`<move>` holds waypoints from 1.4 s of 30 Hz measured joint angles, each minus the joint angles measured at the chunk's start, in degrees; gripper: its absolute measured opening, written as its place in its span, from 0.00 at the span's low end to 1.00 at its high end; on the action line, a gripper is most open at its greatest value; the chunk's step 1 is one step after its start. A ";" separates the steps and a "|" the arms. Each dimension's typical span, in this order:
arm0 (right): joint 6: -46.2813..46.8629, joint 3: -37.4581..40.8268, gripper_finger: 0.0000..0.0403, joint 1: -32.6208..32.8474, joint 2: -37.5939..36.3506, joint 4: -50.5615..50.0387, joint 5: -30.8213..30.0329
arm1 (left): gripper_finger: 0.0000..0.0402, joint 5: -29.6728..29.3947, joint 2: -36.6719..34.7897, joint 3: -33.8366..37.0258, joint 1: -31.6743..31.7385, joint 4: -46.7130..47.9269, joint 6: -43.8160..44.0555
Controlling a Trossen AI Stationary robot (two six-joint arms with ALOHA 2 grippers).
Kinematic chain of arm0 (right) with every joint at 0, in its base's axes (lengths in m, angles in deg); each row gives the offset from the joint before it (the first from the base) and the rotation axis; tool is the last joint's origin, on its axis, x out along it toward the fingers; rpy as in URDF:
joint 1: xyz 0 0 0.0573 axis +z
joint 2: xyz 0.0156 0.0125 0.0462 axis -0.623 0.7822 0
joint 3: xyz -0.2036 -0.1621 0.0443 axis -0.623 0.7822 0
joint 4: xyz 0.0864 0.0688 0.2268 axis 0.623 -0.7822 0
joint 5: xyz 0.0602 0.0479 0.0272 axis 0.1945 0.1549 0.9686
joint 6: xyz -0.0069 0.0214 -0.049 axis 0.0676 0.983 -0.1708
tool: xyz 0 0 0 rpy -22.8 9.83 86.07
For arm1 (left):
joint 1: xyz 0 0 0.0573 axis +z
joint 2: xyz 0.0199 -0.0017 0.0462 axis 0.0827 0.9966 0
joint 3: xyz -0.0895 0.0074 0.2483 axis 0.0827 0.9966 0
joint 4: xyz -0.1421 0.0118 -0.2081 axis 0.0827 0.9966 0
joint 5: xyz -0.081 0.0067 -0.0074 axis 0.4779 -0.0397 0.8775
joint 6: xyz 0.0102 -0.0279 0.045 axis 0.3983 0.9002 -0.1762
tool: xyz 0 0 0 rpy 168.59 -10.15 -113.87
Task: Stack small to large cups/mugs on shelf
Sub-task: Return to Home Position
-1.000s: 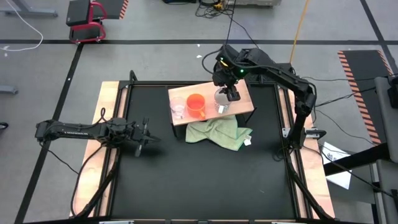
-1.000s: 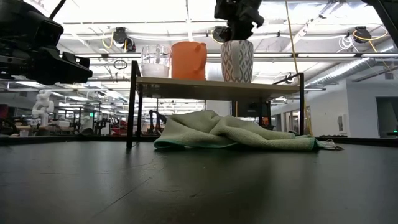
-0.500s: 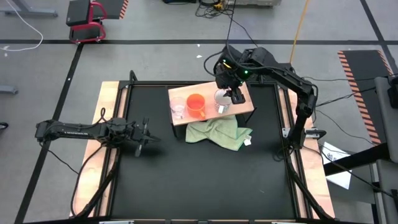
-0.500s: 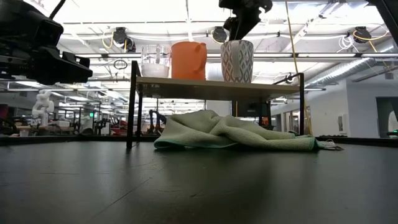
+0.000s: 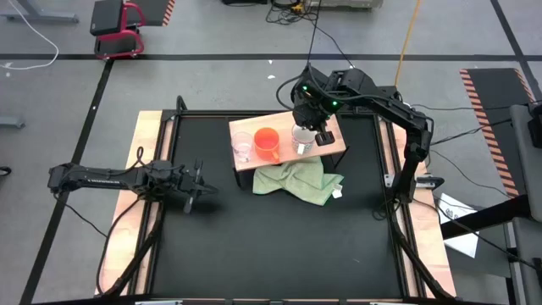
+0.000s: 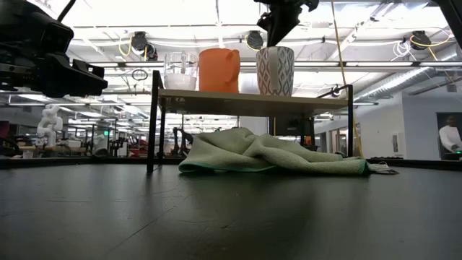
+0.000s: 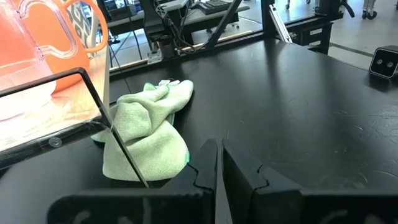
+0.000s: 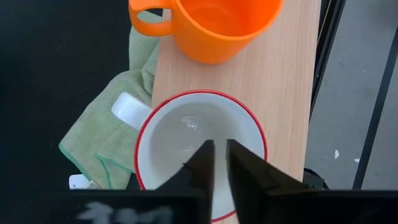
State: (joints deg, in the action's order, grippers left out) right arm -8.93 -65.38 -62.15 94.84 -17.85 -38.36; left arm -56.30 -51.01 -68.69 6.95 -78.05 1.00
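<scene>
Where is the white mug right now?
In the high view the white mug stands at the right end of the shelf, beside the orange mug, under the right gripper.

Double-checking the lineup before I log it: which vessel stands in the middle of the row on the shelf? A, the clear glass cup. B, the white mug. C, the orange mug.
C: in the low view the orange mug stands on the shelf between the clear glass cup and the white mug.
</scene>
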 joint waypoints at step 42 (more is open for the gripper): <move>8.34 0.07 0.00 1.18 -7.04 -6.72 -0.54 | 0.06 -0.04 0.01 0.00 0.01 -0.13 -0.08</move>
State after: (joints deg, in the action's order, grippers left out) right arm -0.59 -65.31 -60.97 87.80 -24.56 -38.90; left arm -56.34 -51.00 -68.69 6.96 -78.18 0.92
